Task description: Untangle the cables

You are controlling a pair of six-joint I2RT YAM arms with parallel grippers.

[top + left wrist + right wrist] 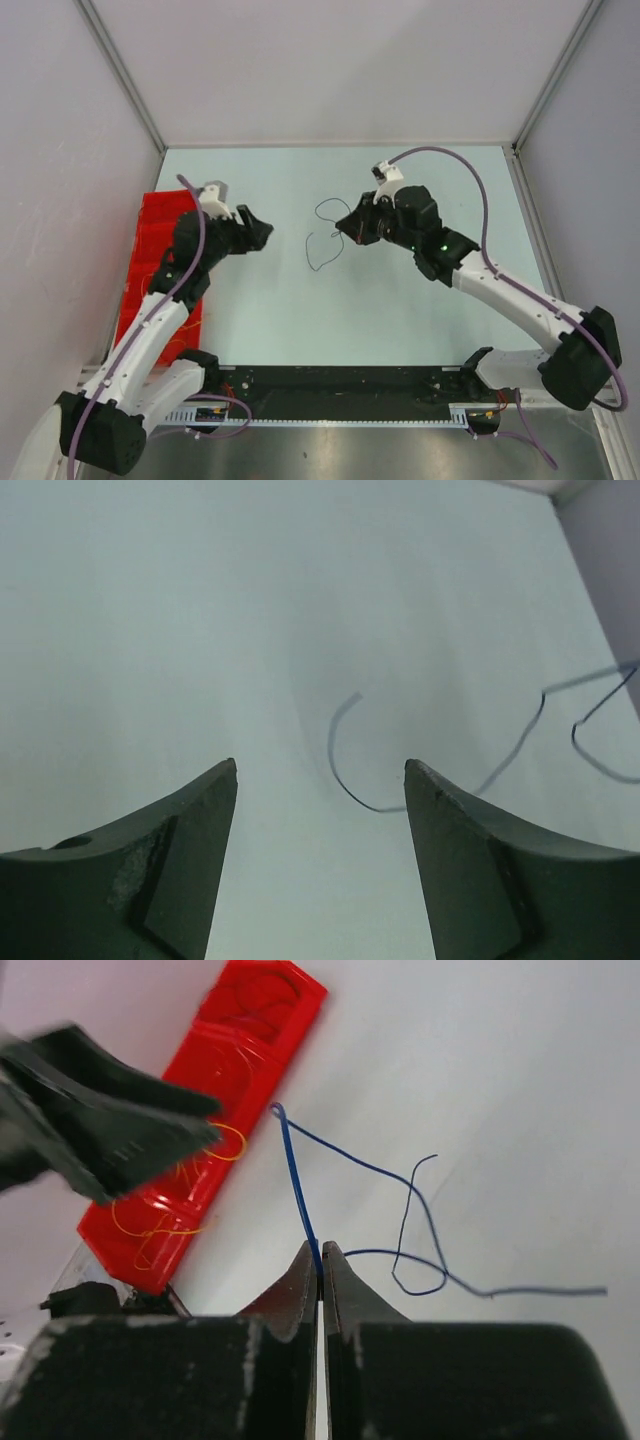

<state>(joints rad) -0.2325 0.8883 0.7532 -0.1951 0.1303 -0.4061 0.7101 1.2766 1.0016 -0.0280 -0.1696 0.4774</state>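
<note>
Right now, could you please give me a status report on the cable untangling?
Right gripper shut on blue cable. Left gripper open, empty. Orange cables in red tray, apart from it.

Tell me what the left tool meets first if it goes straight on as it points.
Most likely the blue cable: its curled end is right ahead of the open left tool. Depth is unclear, so it may touch the table first.

One blue cable (296,1182), one red tray (146,242), and two pincers: left pincer (320,764), right pincer (319,1249).
</note>
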